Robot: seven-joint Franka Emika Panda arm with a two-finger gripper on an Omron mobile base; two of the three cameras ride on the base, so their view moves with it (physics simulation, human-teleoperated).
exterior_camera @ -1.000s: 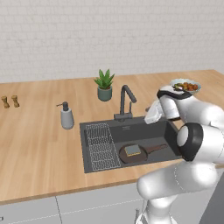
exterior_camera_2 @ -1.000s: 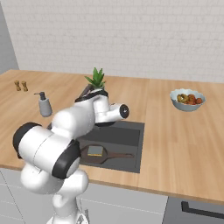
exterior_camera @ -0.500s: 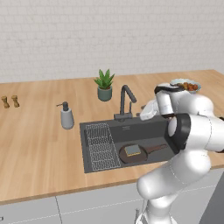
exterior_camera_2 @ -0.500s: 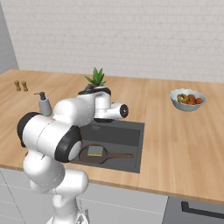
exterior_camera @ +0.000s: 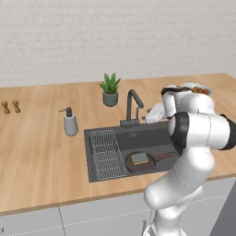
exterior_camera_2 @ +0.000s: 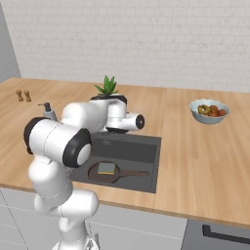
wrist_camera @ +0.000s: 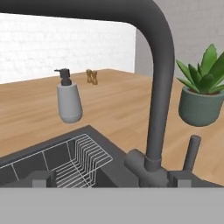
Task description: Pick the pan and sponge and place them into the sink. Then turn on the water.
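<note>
The dark brown pan (exterior_camera: 146, 162) lies in the right half of the dark sink (exterior_camera: 109, 133), handle pointing right. On the pan rests the small grey-green sponge (exterior_camera: 139, 158). The right base view shows the pan (exterior_camera_2: 96, 173) and the sponge (exterior_camera_2: 106, 169) on the floor of the sink (exterior_camera_2: 146, 152). My gripper (exterior_camera: 149, 117) hovers just right of the dark faucet (exterior_camera: 132, 107), level with its base. In the hand view the faucet (wrist_camera: 160, 87) stands close ahead, and the fingertips (wrist_camera: 42, 178) sit wide apart, open, with nothing between them. No water is in view.
A grey soap dispenser (exterior_camera: 70, 123) stands left of the sink and a potted plant (exterior_camera: 110, 90) behind the faucet. The fruit bowl (exterior_camera_2: 209, 111) sits at the right. Two small shakers (exterior_camera: 10, 107) stand far left. A wire rack (exterior_camera: 107, 154) fills the sink's left section.
The hand has shifted left, closer to the faucet, and the elbow has swung up. Pan and sponge have stayed where they lay in the sink. The jaws stay open.
</note>
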